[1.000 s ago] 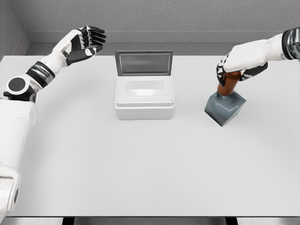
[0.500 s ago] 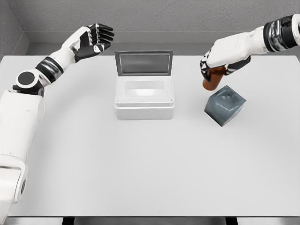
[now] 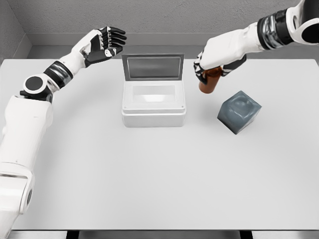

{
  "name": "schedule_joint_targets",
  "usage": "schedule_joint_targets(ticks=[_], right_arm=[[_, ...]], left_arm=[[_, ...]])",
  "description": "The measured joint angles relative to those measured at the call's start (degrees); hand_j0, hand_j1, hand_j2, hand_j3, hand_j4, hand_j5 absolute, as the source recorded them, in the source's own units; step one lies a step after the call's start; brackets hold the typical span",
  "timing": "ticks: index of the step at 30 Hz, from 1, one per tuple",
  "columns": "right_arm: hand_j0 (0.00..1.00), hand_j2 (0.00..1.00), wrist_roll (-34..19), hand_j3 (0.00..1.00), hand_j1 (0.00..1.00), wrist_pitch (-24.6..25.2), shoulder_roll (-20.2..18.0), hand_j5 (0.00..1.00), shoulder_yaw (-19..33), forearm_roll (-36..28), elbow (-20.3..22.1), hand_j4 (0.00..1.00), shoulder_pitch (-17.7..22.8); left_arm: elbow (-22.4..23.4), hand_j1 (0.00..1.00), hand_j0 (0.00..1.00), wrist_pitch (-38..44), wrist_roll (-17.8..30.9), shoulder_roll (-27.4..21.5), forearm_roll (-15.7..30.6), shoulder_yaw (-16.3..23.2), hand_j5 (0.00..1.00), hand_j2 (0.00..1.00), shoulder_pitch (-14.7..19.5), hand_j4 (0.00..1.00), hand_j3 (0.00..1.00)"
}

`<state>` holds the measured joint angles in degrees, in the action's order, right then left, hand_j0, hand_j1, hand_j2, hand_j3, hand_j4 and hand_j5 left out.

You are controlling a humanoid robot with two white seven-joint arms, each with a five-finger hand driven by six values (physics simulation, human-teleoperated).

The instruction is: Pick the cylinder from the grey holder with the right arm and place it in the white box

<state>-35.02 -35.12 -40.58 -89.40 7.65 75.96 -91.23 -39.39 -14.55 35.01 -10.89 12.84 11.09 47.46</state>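
Backdrop: grey textured wall behind a pale counter [image 3: 159,189] that fills most of the head view.
Counter contents: white box [image 3: 154,104] at centre, lid [image 3: 152,66] hinged up at the rear, cavity open to the top; grey holder [image 3: 239,111] to its right, well apart, with its socket empty.
Cylinder position: brown cylinder [image 3: 209,83] is clear of the holder and off the counter — hanging in the air between holder and box, nearer the box's right rear corner than the holder.
Right hand: right hand [image 3: 208,64] grasps the cylinder from above, fingers wrapped round its upper end; only the lower part of the body shows beneath the fingers.
Left hand: left hand [image 3: 102,44] raised at the rear left of the box, fingers spread and relaxed, gripping nothing; it is not part of the job.
Key relation: box cavity lies to the picture's left of the cylinder and slightly toward the robot — the carrying hand is just beside the box's right wall, not yet over the opening.
Long axis: near upright, the free lower end tipped a little toward the left and pointing down at the counter; top end hidden in the grasp.
Nearer arm: right arm, by a wide margin, and it already has the part.
Stage (judgement): pick done, transfer under way, placing not yet done.
Next move (judgement): a sideways carry leftward over the rim, then a descent into the cavity; the raised lid behind leaves entry from above or from the right side.
Risk (judgement): lower end may clip the box's right wall if the descent starts early.
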Motion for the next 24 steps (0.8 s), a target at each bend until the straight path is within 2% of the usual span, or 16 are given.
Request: schedule_joint_targets(ticks=[24], right_arm=[[0.45,0.45,0.01,0.45,0.45,0.00,6.59,0.45,-2.27,0.00,0.13,0.45,-2.46]], left_arm=[[-0.15,0.61,0.61,-2.46,0.00,-0.72,-0.09,-0.04,0.61,0.61,0.35,0.61,0.61]])
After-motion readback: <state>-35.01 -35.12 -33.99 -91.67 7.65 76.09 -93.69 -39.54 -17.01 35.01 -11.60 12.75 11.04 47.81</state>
